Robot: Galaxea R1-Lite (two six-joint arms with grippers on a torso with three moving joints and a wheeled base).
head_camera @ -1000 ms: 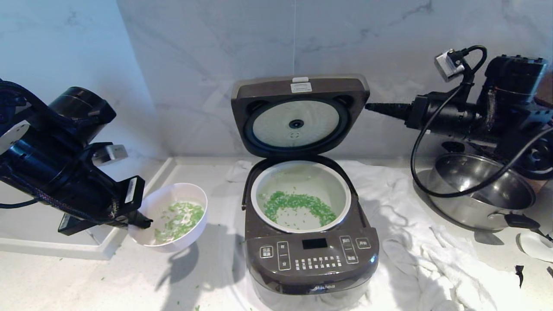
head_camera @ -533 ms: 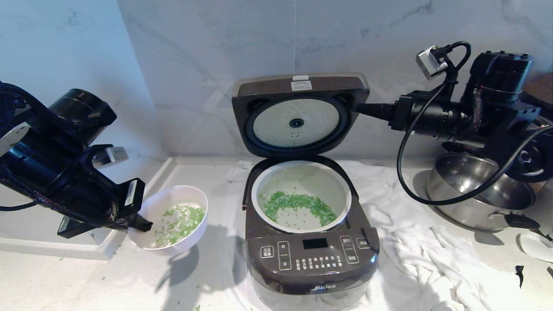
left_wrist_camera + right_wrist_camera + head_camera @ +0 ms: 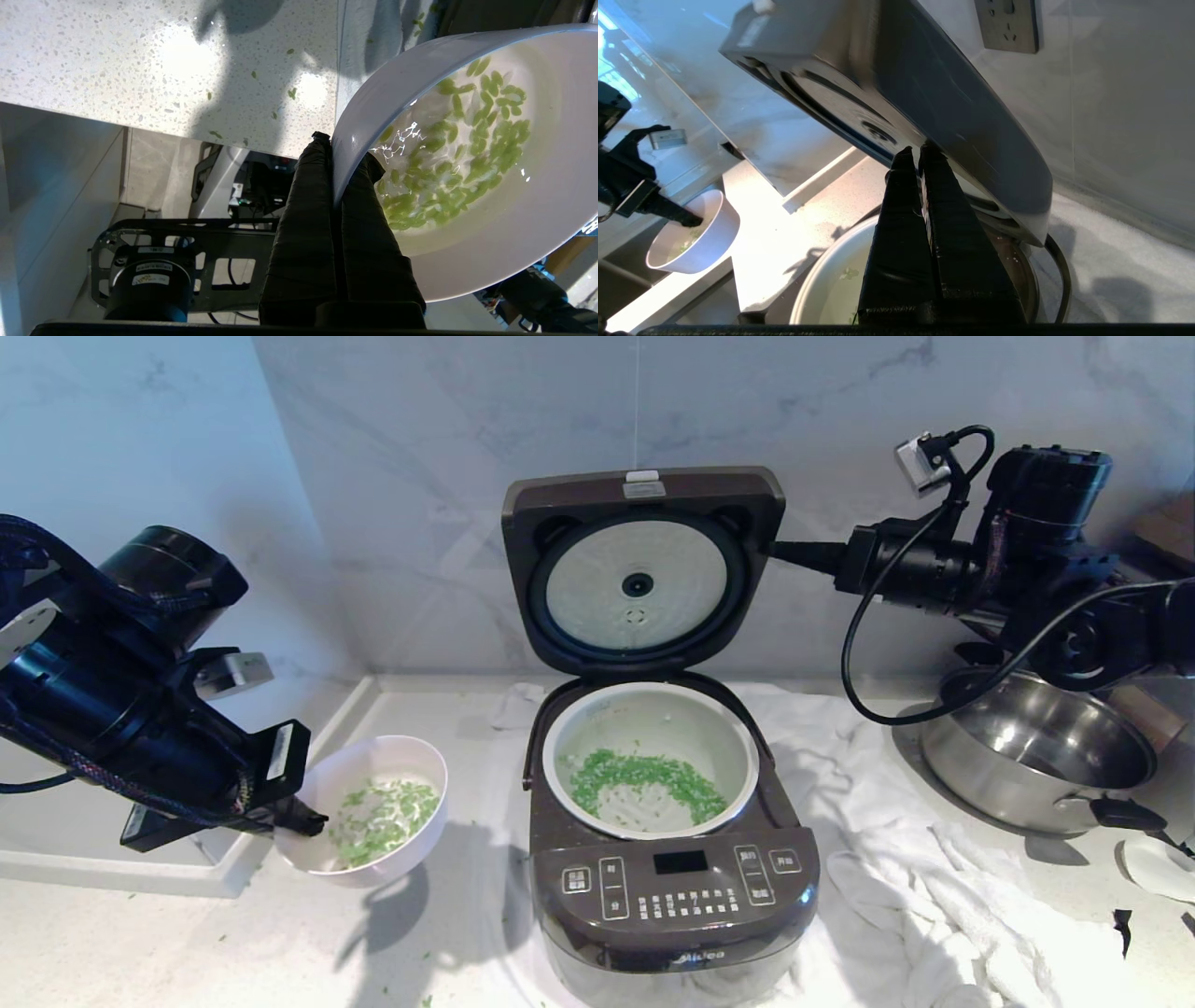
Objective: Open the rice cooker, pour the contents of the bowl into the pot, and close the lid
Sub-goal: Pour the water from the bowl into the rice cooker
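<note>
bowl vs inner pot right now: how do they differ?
The bowl is much smaller than the pot. The bowl hangs tilted at the counter edge, its rim pinched by the shut left end effector; the pot sits level inside the rice cooker. The bowl holds a thin scatter of green bits; the pot holds a denser crescent. Both are round, white inside.

One rice cooker [image 3: 672,887], one inner pot [image 3: 651,761], one bowl [image 3: 369,807], one steel pot [image 3: 1036,756], one white cloth [image 3: 934,887], two grippers.
</note>
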